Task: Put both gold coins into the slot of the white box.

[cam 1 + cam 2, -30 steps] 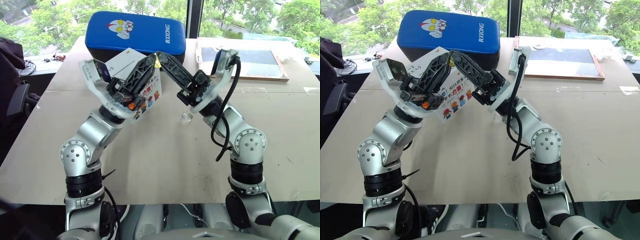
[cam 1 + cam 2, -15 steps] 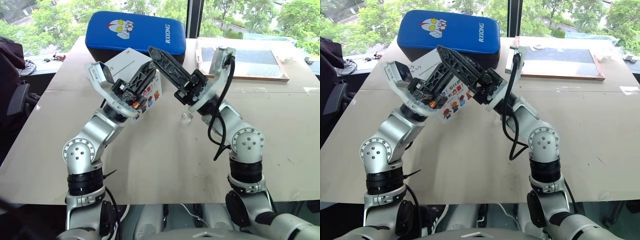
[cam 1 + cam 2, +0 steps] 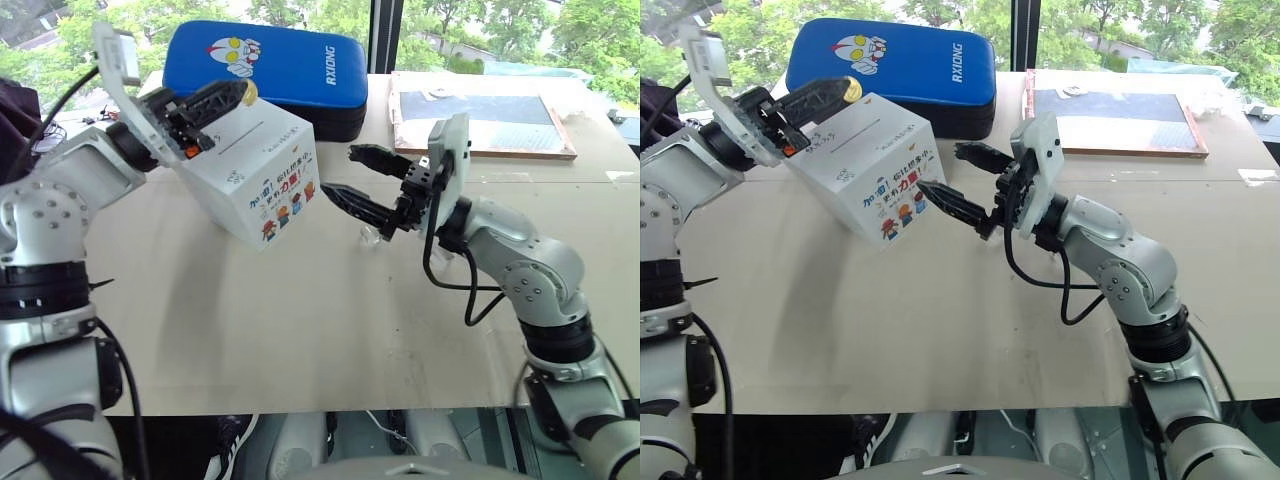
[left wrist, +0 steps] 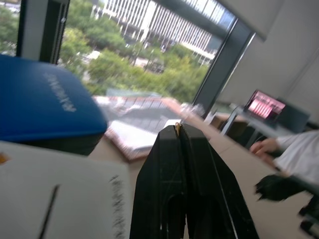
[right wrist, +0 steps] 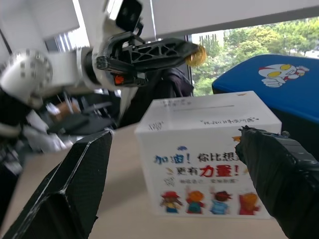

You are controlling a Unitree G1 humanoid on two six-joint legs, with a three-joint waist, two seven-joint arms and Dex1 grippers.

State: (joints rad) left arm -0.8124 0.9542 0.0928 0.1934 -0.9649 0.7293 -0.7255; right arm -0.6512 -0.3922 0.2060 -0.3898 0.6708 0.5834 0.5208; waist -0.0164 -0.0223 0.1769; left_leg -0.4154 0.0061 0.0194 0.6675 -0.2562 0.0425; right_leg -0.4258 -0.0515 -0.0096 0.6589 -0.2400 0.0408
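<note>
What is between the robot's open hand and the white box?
Nothing. In the right wrist view, the right gripper faces the white box with bare air between.

A white cardboard cube with cartoon figures (image 3: 262,178) sits upright on the tan table (image 3: 300,320), slot on top. A small shiny gold coin (image 3: 247,92) hangs just above the cube's top.

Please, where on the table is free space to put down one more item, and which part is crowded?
Free: the wide bare stretch of table nearer the robot than the white box, and the far right part below the framed board. Crowded: the middle, where the open right gripper, a small clear holder and the box sit close together before the blue case.
</note>
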